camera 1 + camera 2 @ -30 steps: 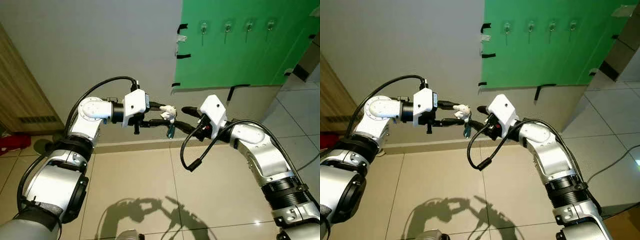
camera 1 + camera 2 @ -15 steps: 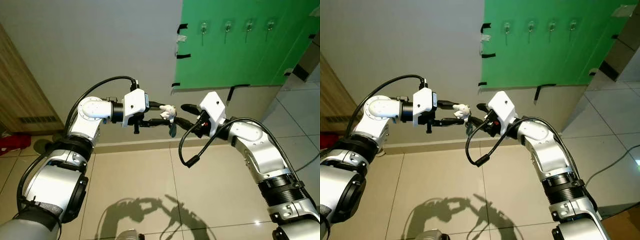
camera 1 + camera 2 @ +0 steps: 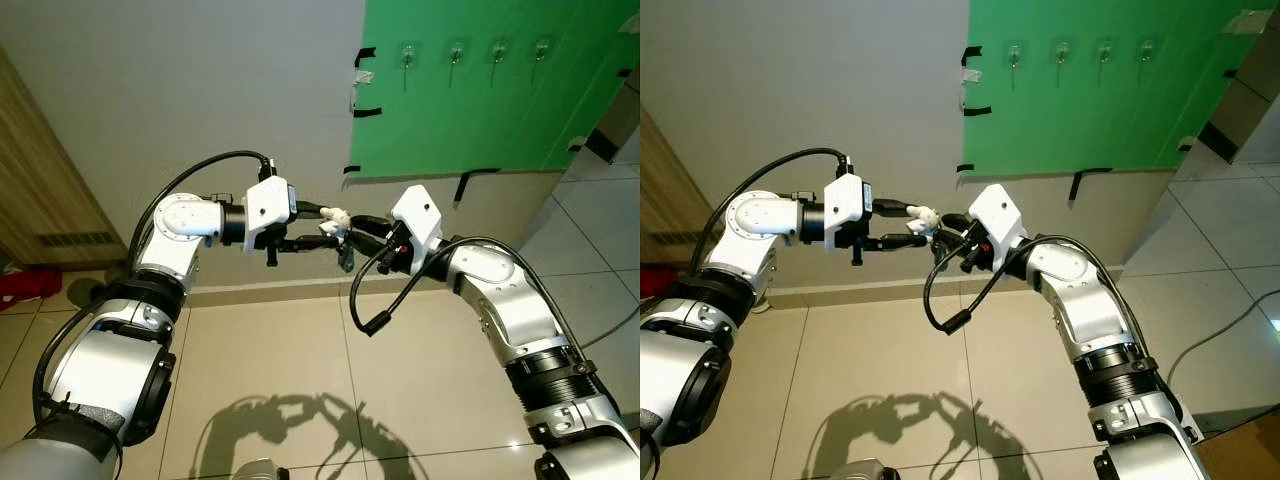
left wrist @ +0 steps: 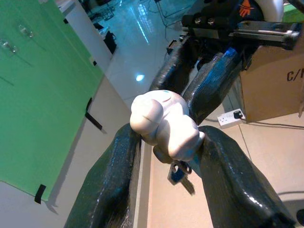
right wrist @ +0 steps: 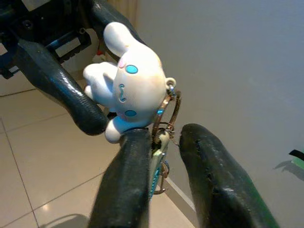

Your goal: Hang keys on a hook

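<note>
A white bunny charm (image 3: 335,218) with a key ring (image 5: 168,111) and a small key (image 3: 343,260) hanging under it is held up in front of the wall. My left gripper (image 3: 325,228) is shut on the charm (image 4: 164,126), one finger on each side. My right gripper (image 3: 358,232) comes from the opposite side, open, with its two fingers (image 5: 123,190) straddling the ring and keys just below the charm (image 5: 126,88). Several clear hooks (image 3: 455,52) sit in a row high on a green board (image 3: 480,120), up and to the right of both grippers.
A wooden door (image 3: 40,190) stands at the left with a red object (image 3: 25,285) on the tiled floor by it. A black cable (image 3: 370,300) loops under my right arm. A cardboard box (image 4: 275,80) and a power strip (image 4: 230,116) lie on the floor.
My right gripper has moved left to the keychain, and its fingers now reach around the ring under the charm. The left gripper has stayed in place with the charm.
</note>
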You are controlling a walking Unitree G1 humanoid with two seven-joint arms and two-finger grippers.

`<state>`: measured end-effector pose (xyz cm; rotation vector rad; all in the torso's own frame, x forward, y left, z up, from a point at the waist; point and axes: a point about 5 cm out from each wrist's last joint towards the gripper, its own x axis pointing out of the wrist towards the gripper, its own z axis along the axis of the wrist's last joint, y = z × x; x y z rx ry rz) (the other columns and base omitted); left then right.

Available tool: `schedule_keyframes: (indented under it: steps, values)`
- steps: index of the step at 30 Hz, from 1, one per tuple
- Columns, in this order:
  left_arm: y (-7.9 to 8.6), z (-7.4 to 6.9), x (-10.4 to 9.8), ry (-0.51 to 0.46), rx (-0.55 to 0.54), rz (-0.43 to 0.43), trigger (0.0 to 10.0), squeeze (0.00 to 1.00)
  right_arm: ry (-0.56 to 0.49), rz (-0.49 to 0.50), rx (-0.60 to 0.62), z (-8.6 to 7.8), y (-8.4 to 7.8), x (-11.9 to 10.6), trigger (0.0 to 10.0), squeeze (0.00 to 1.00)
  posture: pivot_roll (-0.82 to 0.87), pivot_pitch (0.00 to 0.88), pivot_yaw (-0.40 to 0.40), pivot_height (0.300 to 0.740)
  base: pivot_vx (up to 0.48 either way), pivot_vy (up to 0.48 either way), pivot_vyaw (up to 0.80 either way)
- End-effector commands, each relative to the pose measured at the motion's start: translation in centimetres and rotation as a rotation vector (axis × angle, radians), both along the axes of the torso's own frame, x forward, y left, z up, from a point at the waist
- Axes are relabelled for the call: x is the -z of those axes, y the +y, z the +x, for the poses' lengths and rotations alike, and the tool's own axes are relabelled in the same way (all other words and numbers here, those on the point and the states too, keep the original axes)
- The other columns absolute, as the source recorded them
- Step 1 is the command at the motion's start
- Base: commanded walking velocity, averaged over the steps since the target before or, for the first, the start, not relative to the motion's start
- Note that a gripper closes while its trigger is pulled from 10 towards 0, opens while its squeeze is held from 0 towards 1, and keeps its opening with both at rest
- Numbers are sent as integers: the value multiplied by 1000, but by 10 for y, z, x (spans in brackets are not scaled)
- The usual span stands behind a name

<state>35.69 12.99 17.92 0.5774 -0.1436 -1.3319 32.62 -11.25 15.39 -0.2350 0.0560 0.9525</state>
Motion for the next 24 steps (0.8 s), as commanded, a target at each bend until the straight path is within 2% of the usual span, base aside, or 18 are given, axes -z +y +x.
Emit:
schedule_keyframes:
  steps: [1,11,16,24]
  values:
    - [-7,0,-4,-16,42,30,10000,0,-45,51,-22,4,7,-16,0,0,12,0,76,740,0,0,0]
    - [-7,-1,-3,-14,46,34,10000,0,-54,59,1,7,6,-17,0,0,12,0,80,740,0,0,0]
    - [-8,-2,-3,-10,60,35,10000,0,-104,27,94,16,1,-19,0,0,13,0,80,740,0,0,0]
    - [-9,-2,-1,-4,66,34,10000,0,-130,1,137,21,-3,-19,0,0,12,0,74,740,0,0,0]
